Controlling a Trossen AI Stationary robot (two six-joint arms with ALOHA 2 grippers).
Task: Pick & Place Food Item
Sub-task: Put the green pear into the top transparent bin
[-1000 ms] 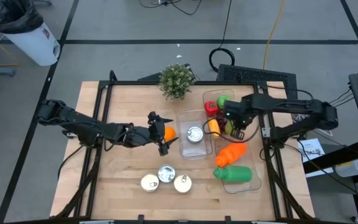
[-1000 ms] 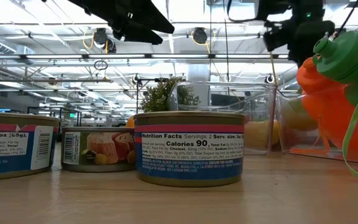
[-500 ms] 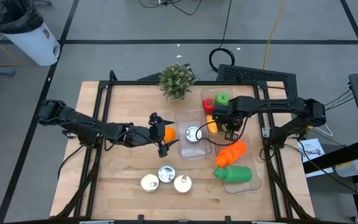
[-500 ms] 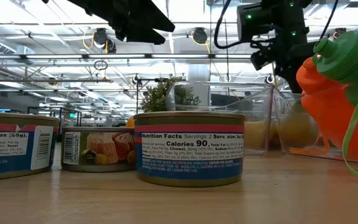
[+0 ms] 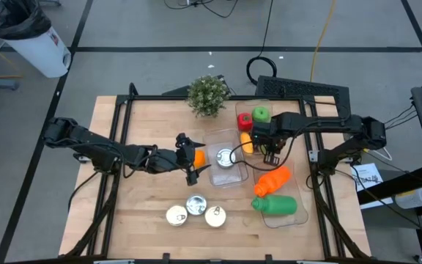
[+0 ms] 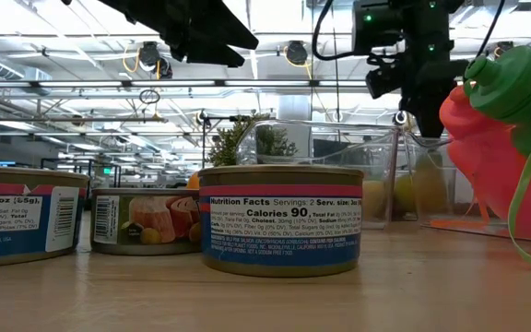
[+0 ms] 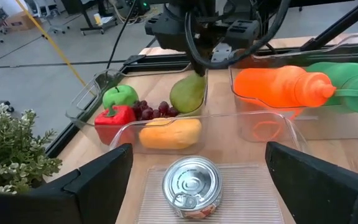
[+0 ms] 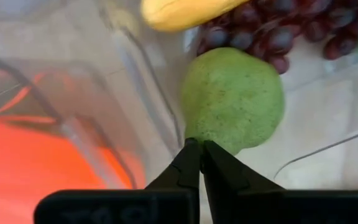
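**Right arm has the pear by its stem, over the fruit tray**

High view: the right gripper [image 5: 269, 149] hangs over the clear fruit tray [image 5: 243, 111] near the table's right side, with the red pepper [image 5: 245, 122] and green apple [image 5: 261, 115] behind it. The left gripper [image 5: 190, 158] waits mid-table high above an orange [image 5: 198, 156], jaws spread wide, nothing clamped. A second ago the right gripper was further right in the tray; it has since shifted toward the bin [image 5: 226, 175] holding a tin can [image 5: 226, 158].

Low view: the right arm hangs above the clear containers; three cans [image 6: 280, 219] stand in front.

Left wrist view: the green pear [image 7: 187, 93] dangles under the right gripper, above the grapes [image 7: 151, 109] and a yellow-orange fruit [image 7: 169, 132].

Right wrist view: the fingers [image 8: 185, 169] are pinched fully together on the narrow top of the pear [image 8: 232, 98].

This looks like the carry step. The next move calls for slow travel to the drop spot, since so thin a pinch could slip.
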